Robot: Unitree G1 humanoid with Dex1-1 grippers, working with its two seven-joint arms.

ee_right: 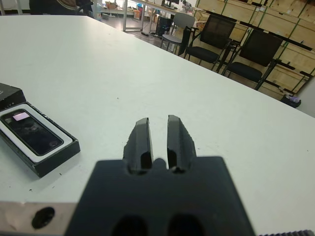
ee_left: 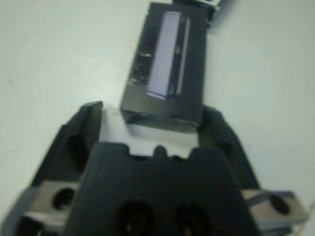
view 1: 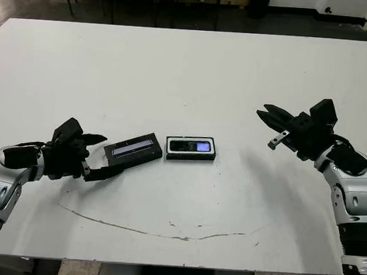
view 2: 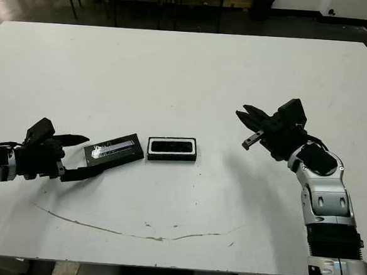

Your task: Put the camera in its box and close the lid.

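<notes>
Left gripper point(view 1: 98, 155) jaws open, straddling near end of lid point(view 1: 133, 149) on table point(view 1: 175, 80). Camera point(view 1: 191, 146) sits in box point(view 1: 191, 148), just beside lid. Right gripper point(view 1: 271, 128) jaws nearly closed, empty, raised well apart.

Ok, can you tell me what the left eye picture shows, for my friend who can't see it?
The camera lies inside its open box mid-table. The lid sits just left, with the left pincer open around its end. The right pincer hangs apart, above the table.
</notes>
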